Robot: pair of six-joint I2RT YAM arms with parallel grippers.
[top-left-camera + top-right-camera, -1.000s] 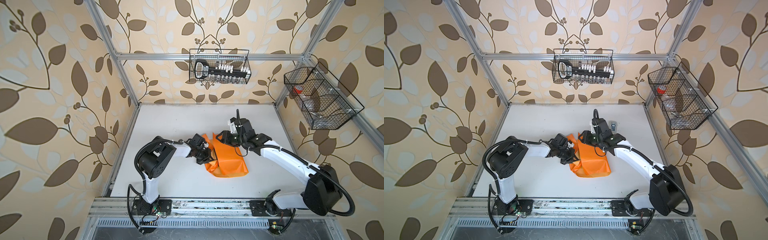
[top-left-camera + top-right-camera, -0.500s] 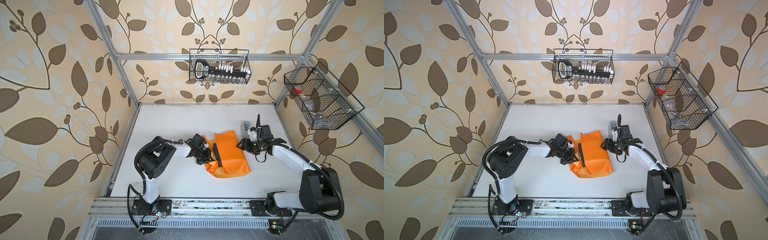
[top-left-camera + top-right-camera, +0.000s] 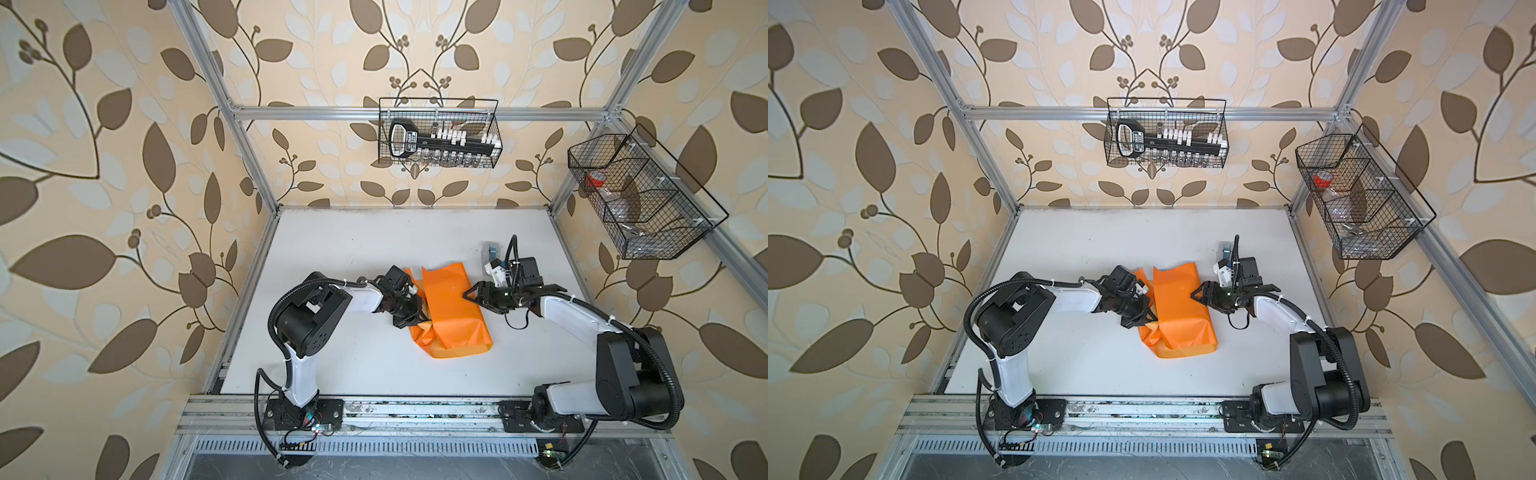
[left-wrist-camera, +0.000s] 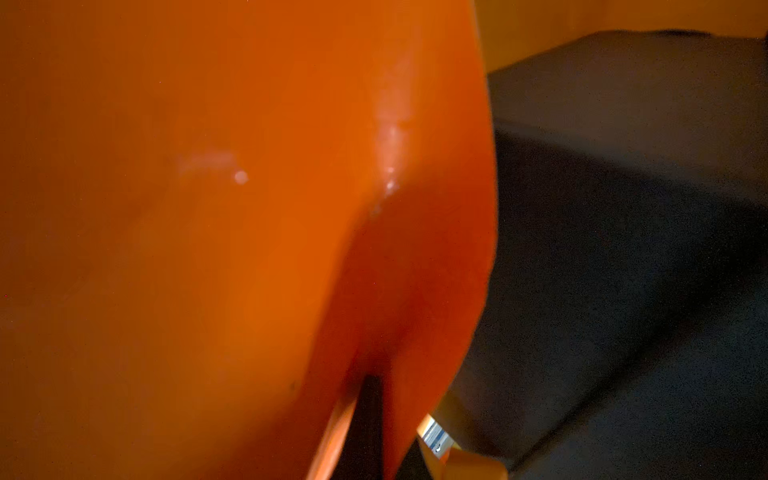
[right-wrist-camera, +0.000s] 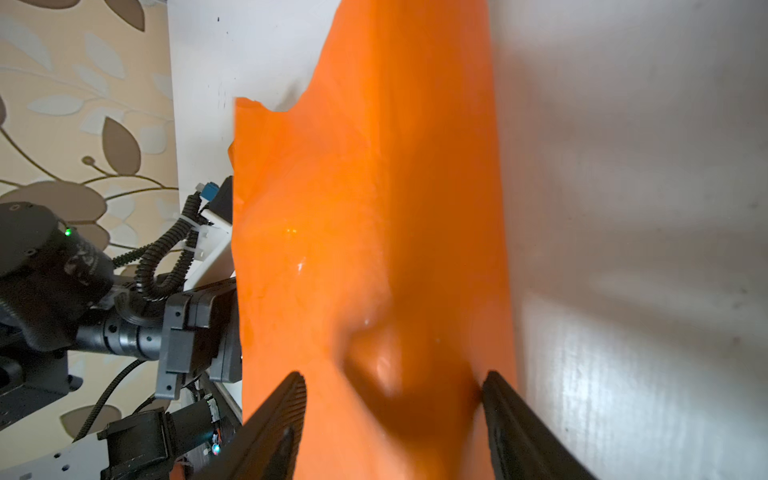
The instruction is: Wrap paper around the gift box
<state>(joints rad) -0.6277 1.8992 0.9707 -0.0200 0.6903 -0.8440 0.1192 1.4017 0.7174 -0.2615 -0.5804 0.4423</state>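
Wrapping looks about midway to us: the sheet is folded over the box, but nothing appears sealed yet. On the left, the left gripper (image 3: 417, 319) has its jaws clamped tight on a crumpled fold of the paper (image 3: 453, 309) at the bundle's left side. Its wrist view is filled with glossy orange close against the lens, with a dark sliver low down that is likely a finger. Beside that orange, in the same wrist view, the gift box (image 4: 623, 249) shows as a matte black mass under the raised flap. In both top views the paper covers it completely, so we place it inside the orange bundle in the middle of the white table (image 3: 353, 257). Further right, the right gripper (image 5: 395, 415) faces the bundle's right side with jaws spread wide and nothing held. Its fingers (image 5: 282, 415) straddle a rounded hump of paper, and we cannot tell whether they touch it. Behind that arm, toward the back right of the table, a small grey tape dispenser (image 3: 491, 250) sits well apart from the bundle. As we read it, the next move calls for the right gripper to pinch or press that side flap flat against the box while the left holds its fold taut, without tearing or slipping the thin sheet.
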